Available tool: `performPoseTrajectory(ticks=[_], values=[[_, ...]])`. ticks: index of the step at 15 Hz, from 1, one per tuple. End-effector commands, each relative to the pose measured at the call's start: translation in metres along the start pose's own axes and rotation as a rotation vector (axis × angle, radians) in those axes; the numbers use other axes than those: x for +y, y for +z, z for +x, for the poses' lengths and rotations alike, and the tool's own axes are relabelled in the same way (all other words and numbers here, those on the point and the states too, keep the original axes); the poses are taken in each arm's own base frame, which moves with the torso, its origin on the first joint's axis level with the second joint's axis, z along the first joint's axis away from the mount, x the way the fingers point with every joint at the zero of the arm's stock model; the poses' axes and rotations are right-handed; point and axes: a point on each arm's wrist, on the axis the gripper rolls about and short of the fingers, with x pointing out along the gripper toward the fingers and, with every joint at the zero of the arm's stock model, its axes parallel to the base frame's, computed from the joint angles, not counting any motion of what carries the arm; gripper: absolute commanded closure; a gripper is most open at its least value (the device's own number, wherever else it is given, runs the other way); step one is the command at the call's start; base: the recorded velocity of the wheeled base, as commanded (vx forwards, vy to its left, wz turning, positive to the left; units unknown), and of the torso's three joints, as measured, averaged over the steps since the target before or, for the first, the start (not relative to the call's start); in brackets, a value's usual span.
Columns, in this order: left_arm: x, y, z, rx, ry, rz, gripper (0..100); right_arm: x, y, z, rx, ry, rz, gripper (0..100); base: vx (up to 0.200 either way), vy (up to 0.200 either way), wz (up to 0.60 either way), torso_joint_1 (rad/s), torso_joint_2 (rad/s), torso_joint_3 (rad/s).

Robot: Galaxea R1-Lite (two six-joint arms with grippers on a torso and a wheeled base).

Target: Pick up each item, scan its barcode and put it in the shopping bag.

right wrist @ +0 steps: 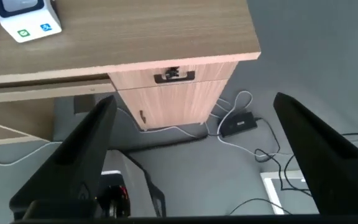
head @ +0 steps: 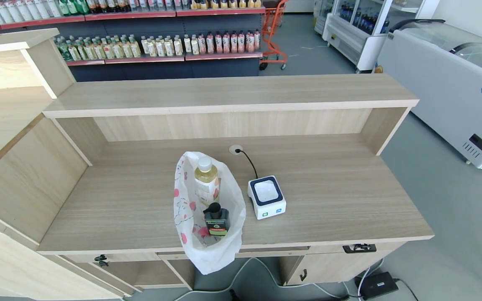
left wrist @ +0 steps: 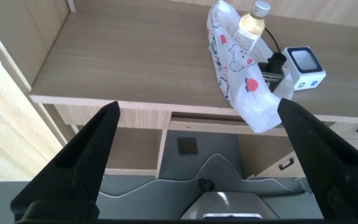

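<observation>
The shopping bag (head: pixel 183 200) slumps over the near edge of the surface (head: pixel 329 192), with a yellow drink bottle (head: pixel 206 179) at its far end and a dark bottle (head: pixel 216 220) nearer. The scanner (head: pixel 266 196) sits just right of it. With both bagged, the job looks done. The left tool (left wrist: pixel 199 104) and right tool (right wrist: pixel 194 98) hang above the level of that edge, wide open and empty. Any withdrawal should avoid snagging the overhanging bag.

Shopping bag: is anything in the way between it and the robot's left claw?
Nothing visible. The open left gripper hangs in front of the counter, and the shopping bag drapes over its front edge, with only air between them.
</observation>
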Motion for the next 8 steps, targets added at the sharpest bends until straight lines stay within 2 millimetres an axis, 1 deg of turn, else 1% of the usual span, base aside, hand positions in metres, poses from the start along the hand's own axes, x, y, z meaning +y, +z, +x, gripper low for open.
performPoseTrajectory(ticks=[1, 4, 8], values=[[0.0, -0.0001, 0.0, 0.0, -0.001, 0.0, 0, -0.0021, -0.0134, -0.015, -0.117, 0.044, 0.036, 0, 0.0, 0.0, 0.0, 0.0, 0.0, 0.0], [0.0, -0.0001, 0.0, 0.0, -0.001, 0.0, 0, -0.0028, -0.0181, -0.0228, -0.222, 0.09, 0.027, 0, 0.0, 0.0, 0.0, 0.0, 0.0, 0.0], [0.0, -0.0001, 0.0, 0.0, -0.001, 0.0, 0, -0.0028, -0.0185, -0.0233, -0.228, 0.088, 0.03, 0, 0.0, 0.0, 0.0, 0.0, 0.0, 0.0]])
